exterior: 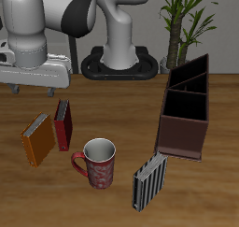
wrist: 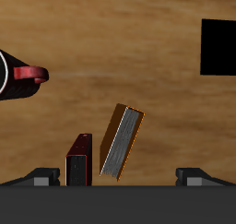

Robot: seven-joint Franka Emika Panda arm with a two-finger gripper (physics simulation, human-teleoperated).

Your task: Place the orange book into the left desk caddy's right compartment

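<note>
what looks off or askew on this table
The orange book stands turned at an angle, unlike the dark red book beside it. Nothing looks spilled or damaged.

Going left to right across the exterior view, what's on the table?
orange book → dark red book → red mug → striped book → left desk caddy

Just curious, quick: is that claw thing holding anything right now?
Tool: open and empty, above the orange book, not touching it.
</note>
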